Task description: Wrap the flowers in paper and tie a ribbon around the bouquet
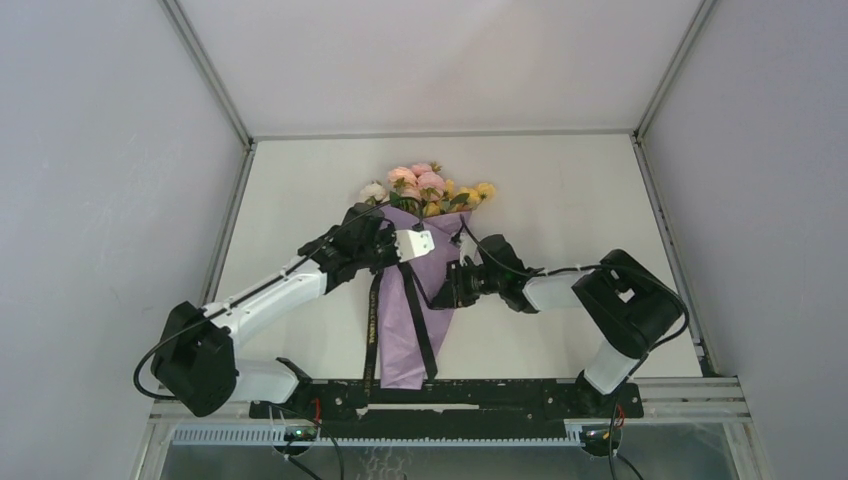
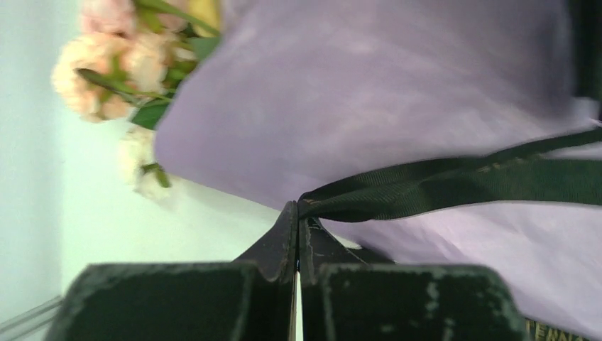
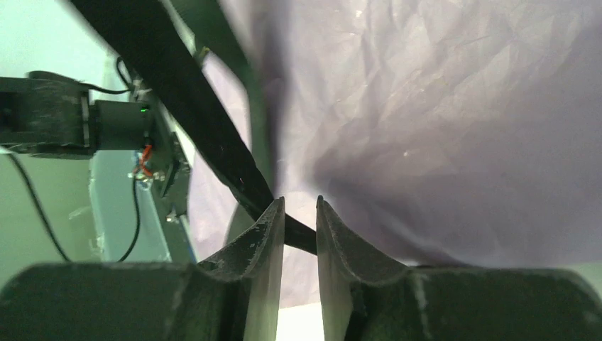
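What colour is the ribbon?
Black, with some gold lettering; the ribbon shows best in the left wrist view.

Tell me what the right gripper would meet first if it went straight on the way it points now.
The black ribbon, crossing the gap of the right gripper; just behind it, the lilac paper. Depth is unclear, so both may come together.
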`<state>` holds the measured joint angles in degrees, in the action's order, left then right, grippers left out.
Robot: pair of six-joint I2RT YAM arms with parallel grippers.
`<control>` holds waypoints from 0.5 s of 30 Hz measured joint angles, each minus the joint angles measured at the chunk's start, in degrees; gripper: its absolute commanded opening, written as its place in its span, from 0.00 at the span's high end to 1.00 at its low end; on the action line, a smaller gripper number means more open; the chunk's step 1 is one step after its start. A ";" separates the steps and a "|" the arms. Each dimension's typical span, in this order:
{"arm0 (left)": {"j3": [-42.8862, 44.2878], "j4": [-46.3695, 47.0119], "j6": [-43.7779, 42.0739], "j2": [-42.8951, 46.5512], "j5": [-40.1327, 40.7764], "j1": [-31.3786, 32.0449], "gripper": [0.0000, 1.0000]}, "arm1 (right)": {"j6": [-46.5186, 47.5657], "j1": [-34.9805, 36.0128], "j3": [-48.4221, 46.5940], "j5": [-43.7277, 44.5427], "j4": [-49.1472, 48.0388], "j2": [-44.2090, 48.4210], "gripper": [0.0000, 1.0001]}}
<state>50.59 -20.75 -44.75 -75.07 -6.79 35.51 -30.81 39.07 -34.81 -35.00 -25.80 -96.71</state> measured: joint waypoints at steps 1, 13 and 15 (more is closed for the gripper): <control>-0.59 2.75 0.42 0.00 1.25 0.09 1.00 | 0.07 -0.22 0.04 -0.44 0.33 1.05 0.67; -8.55 19.32 0.74 -0.37 6.73 0.81 1.00 | 6.21 -9.99 -6.14 -6.67 12.59 12.83 0.67; -8.63 20.15 0.76 -0.61 6.71 0.87 1.00 | 6.80 -10.88 -9.75 -6.16 13.84 11.80 0.71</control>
<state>41.95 -0.60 -43.99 -75.68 -0.08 36.38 -24.01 28.18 -44.56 -41.17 -11.97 -84.90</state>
